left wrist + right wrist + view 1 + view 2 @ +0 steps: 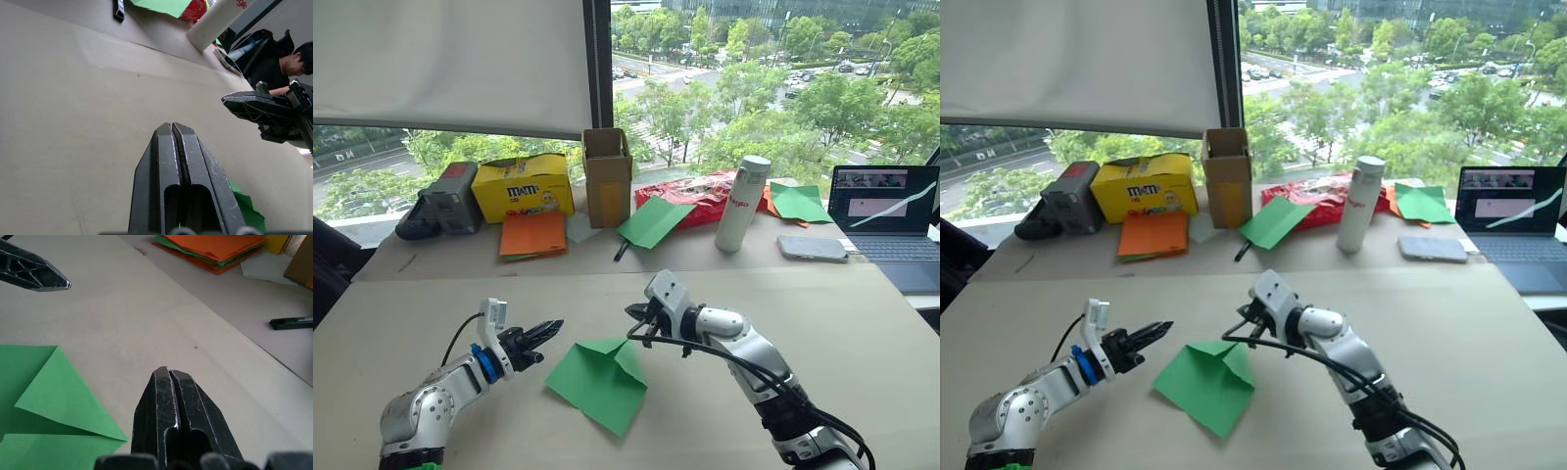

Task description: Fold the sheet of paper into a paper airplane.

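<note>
The green sheet of paper (pixel 599 378) lies flat on the table between my arms, with two corners folded over into triangular flaps (pixel 63 399). My left gripper (pixel 551 329) hovers just left of the sheet's far edge, shut with nothing in it. My right gripper (pixel 636 315) is above the table just past the sheet's far right corner, also shut and empty. In the left wrist view the right gripper (pixel 254 105) shows opposite my closed left fingers (pixel 173 161).
At the back stand a yellow box (pixel 522 186), a cardboard box (pixel 607 176), a stack of orange paper (pixel 533 235), loose green sheets (pixel 653 222), a white bottle (pixel 742 203), a phone (pixel 812 248) and a laptop (pixel 886 211). A person (pixel 281 68) sits beyond the table.
</note>
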### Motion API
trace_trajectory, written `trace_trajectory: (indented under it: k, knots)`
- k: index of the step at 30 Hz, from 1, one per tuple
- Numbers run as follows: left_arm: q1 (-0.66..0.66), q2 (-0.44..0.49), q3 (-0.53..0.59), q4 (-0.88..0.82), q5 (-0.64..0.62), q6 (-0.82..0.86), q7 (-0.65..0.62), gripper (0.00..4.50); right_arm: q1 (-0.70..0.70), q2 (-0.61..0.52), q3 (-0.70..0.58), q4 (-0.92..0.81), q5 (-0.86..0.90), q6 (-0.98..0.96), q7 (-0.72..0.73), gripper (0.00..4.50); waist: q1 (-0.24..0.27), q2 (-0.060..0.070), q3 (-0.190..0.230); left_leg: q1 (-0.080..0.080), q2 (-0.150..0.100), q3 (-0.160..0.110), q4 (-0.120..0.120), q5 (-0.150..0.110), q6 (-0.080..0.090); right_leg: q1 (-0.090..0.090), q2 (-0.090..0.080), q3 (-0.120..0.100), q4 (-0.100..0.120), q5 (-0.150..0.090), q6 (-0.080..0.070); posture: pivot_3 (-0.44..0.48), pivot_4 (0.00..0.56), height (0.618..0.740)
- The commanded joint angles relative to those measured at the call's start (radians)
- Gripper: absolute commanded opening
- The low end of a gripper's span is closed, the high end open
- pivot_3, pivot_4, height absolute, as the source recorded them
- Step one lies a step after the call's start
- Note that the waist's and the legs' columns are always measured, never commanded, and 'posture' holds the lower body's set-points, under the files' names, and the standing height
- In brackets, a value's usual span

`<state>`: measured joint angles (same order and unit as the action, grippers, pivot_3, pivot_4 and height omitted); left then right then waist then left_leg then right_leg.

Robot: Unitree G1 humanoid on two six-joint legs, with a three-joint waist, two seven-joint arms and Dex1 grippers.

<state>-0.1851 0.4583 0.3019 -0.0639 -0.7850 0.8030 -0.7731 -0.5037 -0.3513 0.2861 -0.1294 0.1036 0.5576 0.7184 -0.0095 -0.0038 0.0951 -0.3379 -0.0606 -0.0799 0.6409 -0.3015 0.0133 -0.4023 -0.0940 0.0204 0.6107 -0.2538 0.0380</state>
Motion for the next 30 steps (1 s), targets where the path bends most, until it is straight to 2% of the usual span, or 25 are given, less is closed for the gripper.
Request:
trace_trajectory:
  k: [1,6,10,12,18,24,30]
  knots:
    - [-0.083,0.062,-0.076,-0.004,0.035,-0.068,-0.13,0.04,0.025,-0.116,-0.005,-0.108,0.034,0.105,0.091,0.0,0.009,-0.001,0.001,-0.001,0.0,0.0,0.0,0.0,0.0,-0.001,0.0,-0.001,0.0,0.0,0.0,0.0,0.15,0.74]
    - [-0.165,0.116,-0.255,0.053,0.172,-0.18,-0.265,0.04,0.115,-0.276,0.013,-0.213,0.053,0.218,0.152,0.0,0.013,-0.001,0.001,-0.002,-0.001,0.0,0.0,-0.001,0.002,0.003,-0.003,-0.001,-0.001,0.0,0.0,0.0,0.15,0.74]
    - [-0.19,0.104,-0.416,0.114,0.322,-0.307,-0.317,0.04,0.211,-0.327,0.007,-0.299,0.092,0.296,0.16,0.0,0.01,-0.002,0.002,-0.005,0.001,0.0,0.0,-0.001,0.001,0.0,-0.002,-0.001,-0.002,0.0,0.0,0.0,0.15,0.74]
    - [-0.191,0.082,-0.46,0.159,0.371,-0.353,-0.315,0.04,0.246,-0.33,0.008,-0.335,0.109,0.322,0.15,0.0,0.01,-0.002,0.002,-0.005,0.002,0.0,0.0,-0.001,0.002,0.0,-0.002,0.0,-0.001,0.0,0.0,0.0,0.15,0.74]
    - [-0.194,0.057,-0.502,0.28,0.471,-0.445,-0.307,0.04,0.289,-0.272,0.017,-0.37,0.139,0.334,0.09,0.0,0.014,-0.004,0.002,-0.005,0.002,0.0,0.002,-0.003,0.006,0.001,-0.001,-0.001,-0.001,0.0,0.0,0.0,0.15,0.74]
    - [-0.19,0.062,-0.498,0.335,0.506,-0.481,-0.318,0.04,0.282,-0.189,0.056,-0.338,0.15,0.305,0.068,0.0,0.018,-0.004,0.002,-0.004,0.002,0.0,0.002,-0.003,0.006,0.001,0.0,-0.001,0.0,0.0,0.0,0.0,0.15,0.74]
    - [-0.176,0.057,-0.492,0.328,0.507,-0.487,-0.305,0.04,0.229,-0.12,0.042,-0.287,0.175,0.289,0.058,0.0,0.019,-0.003,0.002,-0.003,0.001,0.0,0.003,-0.002,0.006,0.001,0.002,-0.003,0.001,0.0,0.0,0.0,0.15,0.74]
